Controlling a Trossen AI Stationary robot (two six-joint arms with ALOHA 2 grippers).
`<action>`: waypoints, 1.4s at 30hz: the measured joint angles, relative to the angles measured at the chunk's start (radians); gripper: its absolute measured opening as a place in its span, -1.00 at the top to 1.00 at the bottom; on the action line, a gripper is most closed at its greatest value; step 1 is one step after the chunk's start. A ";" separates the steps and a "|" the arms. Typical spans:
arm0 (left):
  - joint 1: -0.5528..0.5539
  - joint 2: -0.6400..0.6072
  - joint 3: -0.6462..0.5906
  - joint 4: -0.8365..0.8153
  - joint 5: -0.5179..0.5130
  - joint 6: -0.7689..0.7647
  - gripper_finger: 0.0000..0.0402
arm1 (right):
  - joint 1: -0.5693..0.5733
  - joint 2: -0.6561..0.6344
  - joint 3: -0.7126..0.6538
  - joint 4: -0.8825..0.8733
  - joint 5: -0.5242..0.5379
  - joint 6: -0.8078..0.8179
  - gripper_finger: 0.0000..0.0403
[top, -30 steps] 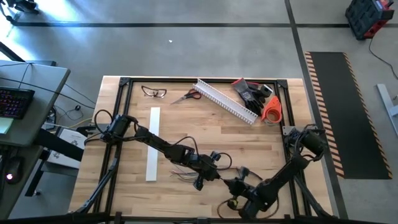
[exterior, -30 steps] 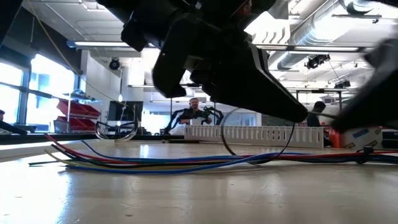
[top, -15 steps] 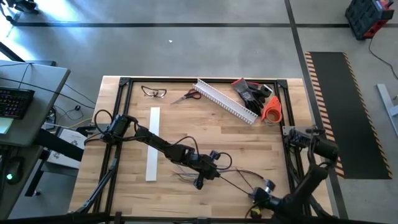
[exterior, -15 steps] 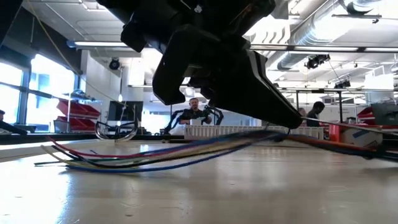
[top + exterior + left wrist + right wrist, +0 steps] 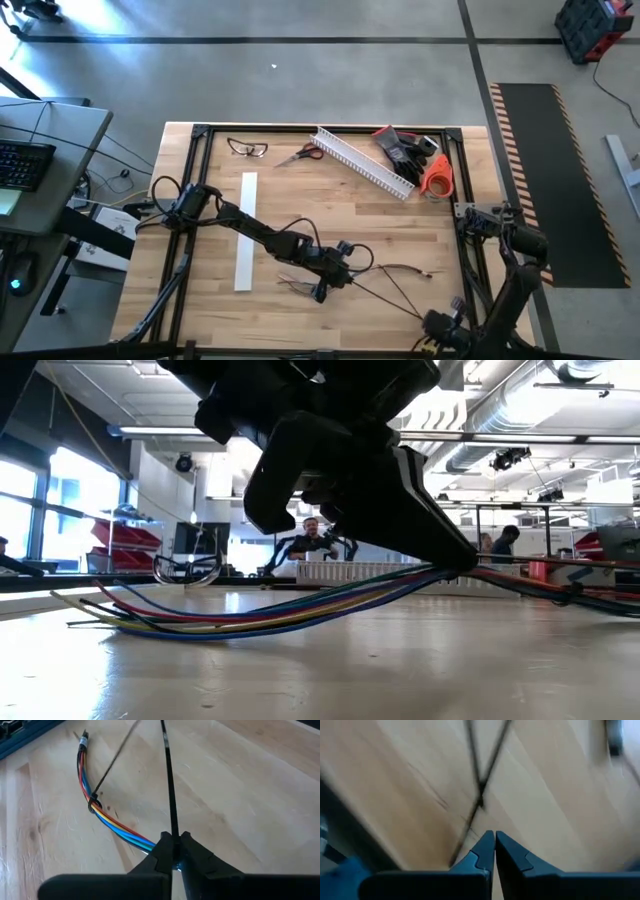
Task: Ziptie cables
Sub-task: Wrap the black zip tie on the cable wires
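Note:
The cables point(image 5: 400, 270) are a limp multicoloured bundle lying across the table's near middle; they also show in the low view point(image 5: 250, 615) and the left wrist view point(image 5: 115, 822). One ziptie point(image 5: 93, 804) is looped around the bundle farther along. My left gripper point(image 5: 335, 280) is shut at the bundle on a second ziptie point(image 5: 169, 780), which leaves as a thin dark strip. That strip point(image 5: 390, 300) runs to my right gripper point(image 5: 428, 320), which is shut at the near right corner. My left gripper pinches the second ziptie point(image 5: 150, 841) between its two fingers, right where the strip point(image 5: 172, 827) leaves the bundle. In the low view the bundle rises off the table to the fingers point(image 5: 440, 545); its far ends lie on the wood. My right gripper is shut on the ziptie's free tail point(image 5: 470, 822). The strip runs straight from the bundle to it. The fingers point(image 5: 480, 852) hide the place of contact.
At the far edge lie glasses point(image 5: 248, 148), scissors point(image 5: 300, 155), the white slotted channel point(image 5: 365, 160), dark gloves point(image 5: 405, 148) and an orange tape roll point(image 5: 437, 175). A white strip point(image 5: 246, 230) lies left of centre. People point(image 5: 315, 542) stand in the room behind.
My right gripper has gone toward the table's near right corner with the ziptie's tail. The strip has been drawn out straight and its wide loop has closed up. The bundle's stretch by my left gripper has lifted off the table; its far ends have stayed down.

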 joint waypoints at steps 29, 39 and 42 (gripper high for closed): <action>-0.002 0.001 0.000 0.012 0.009 0.008 1.00 | -0.420 0.005 -0.157 0.565 0.594 -0.932 0.40; -0.002 0.002 0.000 0.012 0.008 0.008 1.00 | -0.424 0.005 -0.163 0.572 0.594 -0.924 0.66; -0.003 0.002 0.000 0.012 0.008 0.008 1.00 | -0.424 0.005 -0.163 0.572 0.592 -0.924 0.67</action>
